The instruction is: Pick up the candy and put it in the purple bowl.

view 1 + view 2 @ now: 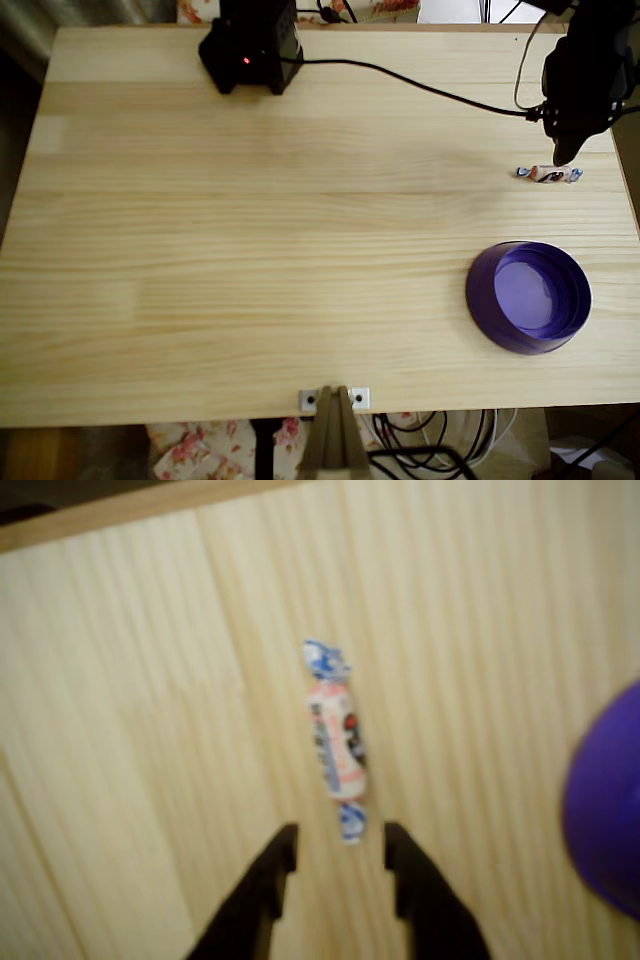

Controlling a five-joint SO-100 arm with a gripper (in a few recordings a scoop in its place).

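The candy (pixel 549 174) lies flat on the wooden table near the right edge, a small wrapped sweet with twisted blue-and-white ends. In the wrist view the candy (pixel 337 738) lies lengthwise just ahead of my gripper (pixel 340 852), whose two black fingers stand open, one on each side of its near wrapper end. From overhead my black gripper (pixel 566 152) hangs just above and behind the candy. The purple bowl (pixel 528 297) sits upright closer to the table's front edge, below the candy in the picture; a part of the purple bowl (pixel 606 800) shows at the wrist view's right edge.
A black box with a red light (pixel 251 45) stands at the table's far edge, and a black cable (pixel 420 85) runs from it across to the arm. The table's right edge (pixel 630 200) is close to the candy. A clamp (pixel 335 400) sits at the front edge.
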